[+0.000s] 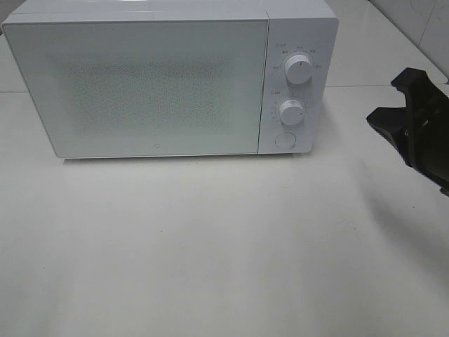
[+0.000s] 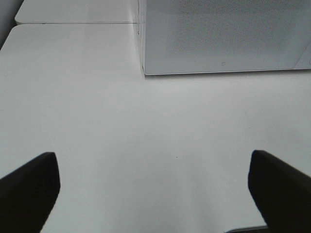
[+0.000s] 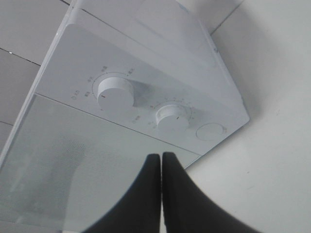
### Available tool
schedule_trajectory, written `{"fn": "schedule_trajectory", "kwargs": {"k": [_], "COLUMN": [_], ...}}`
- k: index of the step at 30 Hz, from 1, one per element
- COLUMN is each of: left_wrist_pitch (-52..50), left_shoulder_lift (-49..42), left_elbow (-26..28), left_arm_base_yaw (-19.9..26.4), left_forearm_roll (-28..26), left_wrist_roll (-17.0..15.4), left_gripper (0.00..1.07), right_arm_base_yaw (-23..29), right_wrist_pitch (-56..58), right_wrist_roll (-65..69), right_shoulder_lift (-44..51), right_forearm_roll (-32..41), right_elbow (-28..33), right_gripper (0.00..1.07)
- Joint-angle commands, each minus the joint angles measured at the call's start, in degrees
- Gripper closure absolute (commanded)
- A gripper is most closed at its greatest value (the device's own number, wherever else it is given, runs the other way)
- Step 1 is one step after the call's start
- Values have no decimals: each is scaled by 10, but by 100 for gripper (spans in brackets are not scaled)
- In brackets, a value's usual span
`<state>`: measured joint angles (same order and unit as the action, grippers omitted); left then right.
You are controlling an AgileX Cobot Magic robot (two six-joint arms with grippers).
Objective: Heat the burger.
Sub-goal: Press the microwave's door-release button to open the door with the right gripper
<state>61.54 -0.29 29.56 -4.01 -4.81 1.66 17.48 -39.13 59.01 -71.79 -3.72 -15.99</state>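
The burger shows in no view and is presumably behind the closed frosted door [image 1: 140, 88] of the white box-shaped microwave [image 1: 298, 35], so the black right gripper [image 3: 161, 162], fingers pressed together, faces its round white knobs [image 1: 299, 70], while the black left gripper [image 2: 153, 162] hangs wide open and empty.

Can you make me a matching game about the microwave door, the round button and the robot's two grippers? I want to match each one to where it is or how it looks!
Things:
1. microwave door
2. left gripper
3. right gripper
4. round button

Place or state:
A. jaws pressed together
B. just below the lower knob
C. jaws wide apart
D. closed

Right pairs: 1-D, 2-C, 3-A, 4-B.
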Motion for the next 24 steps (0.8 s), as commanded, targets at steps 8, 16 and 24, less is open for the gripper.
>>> {"fn": "schedule_trajectory", "kwargs": {"k": [8,16,24], "left_wrist_pitch": [-2,-2,-2], "left_shoulder_lift": [-2,-2,-2], "left_elbow": [0,0,0], "left_arm_base_yaw": [2,2,2], "left_forearm_roll": [-3,-3,-3], "left_wrist_roll": [2,2,2], "left_gripper": [9,9,9], "right_arm_base_yaw": [46,85,150], "right_wrist_pitch": [25,19,-53], "right_wrist_roll": [58,46,72], "right_shoulder_lift": [2,-2,-82], "right_forearm_roll": [133,192,254], "right_elbow": [7,7,7], "right_gripper": [107,107,107]}}
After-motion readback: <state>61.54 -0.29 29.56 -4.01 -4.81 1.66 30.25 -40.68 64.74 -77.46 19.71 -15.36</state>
